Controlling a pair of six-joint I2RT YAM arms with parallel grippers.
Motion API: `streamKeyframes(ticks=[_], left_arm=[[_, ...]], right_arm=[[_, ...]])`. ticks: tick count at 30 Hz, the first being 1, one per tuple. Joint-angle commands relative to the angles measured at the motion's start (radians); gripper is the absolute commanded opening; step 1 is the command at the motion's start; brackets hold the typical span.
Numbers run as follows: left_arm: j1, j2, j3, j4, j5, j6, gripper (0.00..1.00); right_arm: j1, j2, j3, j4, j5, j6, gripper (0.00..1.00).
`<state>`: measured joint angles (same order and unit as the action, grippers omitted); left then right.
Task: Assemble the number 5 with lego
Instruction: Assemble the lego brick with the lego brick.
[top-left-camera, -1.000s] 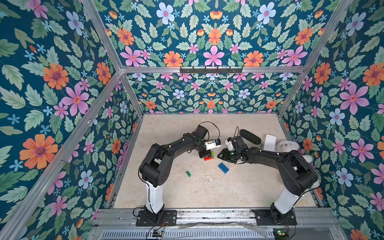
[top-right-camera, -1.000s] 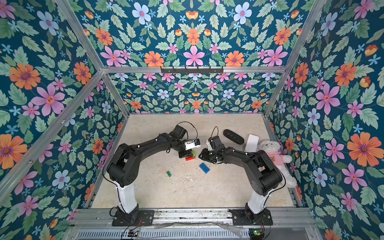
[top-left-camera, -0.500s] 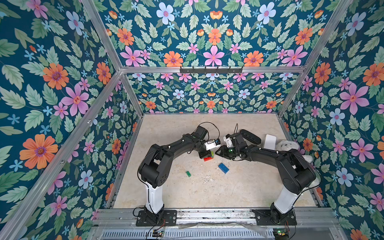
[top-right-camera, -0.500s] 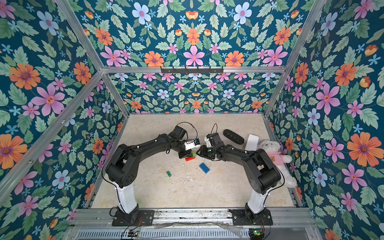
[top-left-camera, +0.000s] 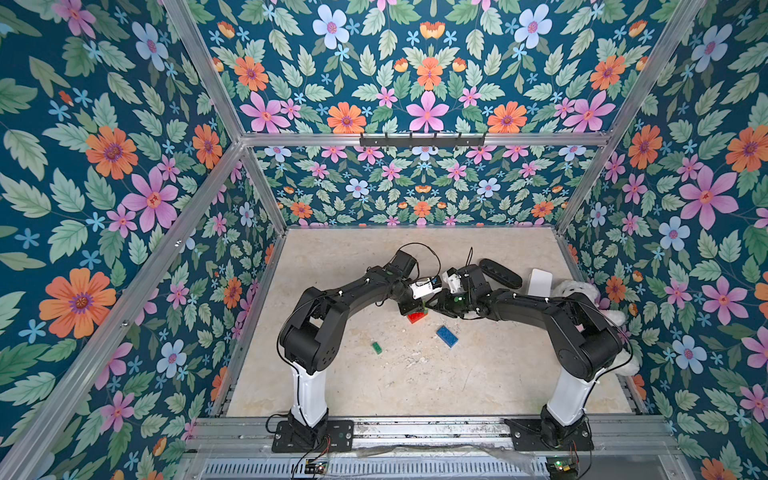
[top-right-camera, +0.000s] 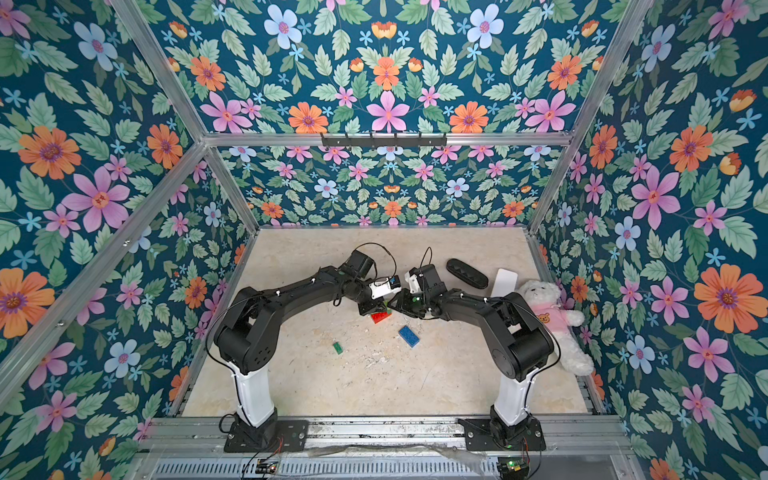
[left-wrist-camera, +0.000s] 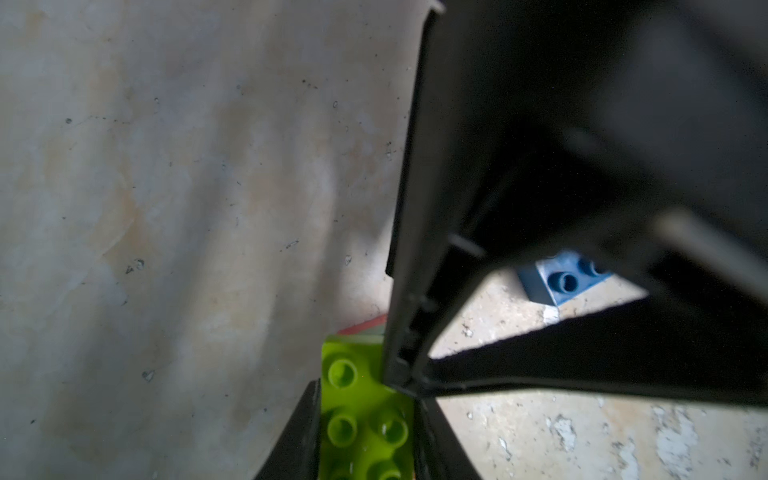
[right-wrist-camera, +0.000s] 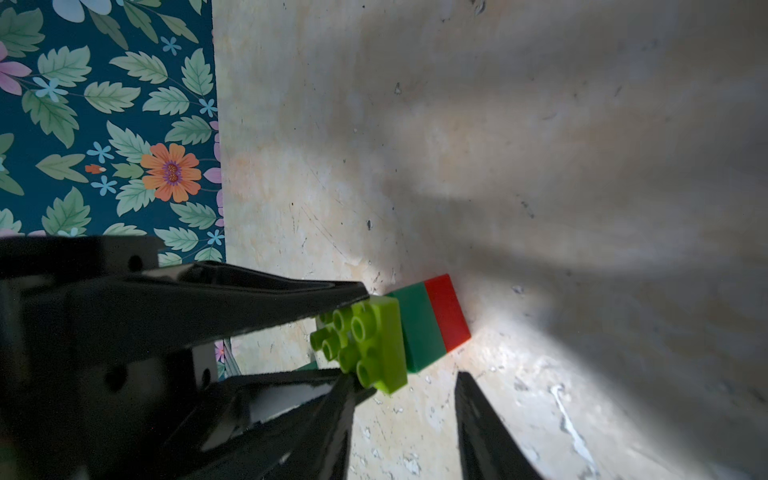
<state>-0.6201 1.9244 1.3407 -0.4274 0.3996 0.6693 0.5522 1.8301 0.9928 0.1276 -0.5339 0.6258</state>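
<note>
The right gripper (right-wrist-camera: 407, 380) has edged closer, fingers apart just beside the lime-green brick (right-wrist-camera: 376, 340), which the left gripper (left-wrist-camera: 365, 395) clamps steady for joining.

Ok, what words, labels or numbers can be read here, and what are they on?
No text is legible in any view.
Blue sticker on the white camera: too small to read.
Pink shirt of the teddy bear: a small bear picture, no readable words.
Studs of the lime-green brick: no readable marking.
</note>
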Motion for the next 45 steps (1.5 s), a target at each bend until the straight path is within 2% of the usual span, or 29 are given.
streamKeyframes(ticks=[1, 9, 12, 29, 45], left_arm=[[-0.004, -0.002, 0.0, -0.057, -0.036, -0.01, 0.01], [-0.014, -0.013, -0.02, -0.047, -0.056, -0.043, 0.0], [-0.016, -0.021, -0.028, -0.039, -0.058, -0.06, 0.0], [-0.023, -0.018, -0.064, -0.02, -0.099, -0.108, 0.0], [-0.034, 0.013, -0.025, -0.072, -0.111, -0.096, 0.0]], right_arm=[[0.001, 0.02, 0.015, 0.014, -0.011, -0.016, 0.41], [-0.001, 0.015, -0.016, 0.116, -0.065, 0.027, 0.42], [-0.002, 0.002, -0.049, 0.211, -0.089, 0.068, 0.42], [-0.002, 0.066, -0.003, 0.141, -0.076, 0.035, 0.37], [-0.018, 0.107, -0.034, 0.156, -0.057, 0.056, 0.33]])
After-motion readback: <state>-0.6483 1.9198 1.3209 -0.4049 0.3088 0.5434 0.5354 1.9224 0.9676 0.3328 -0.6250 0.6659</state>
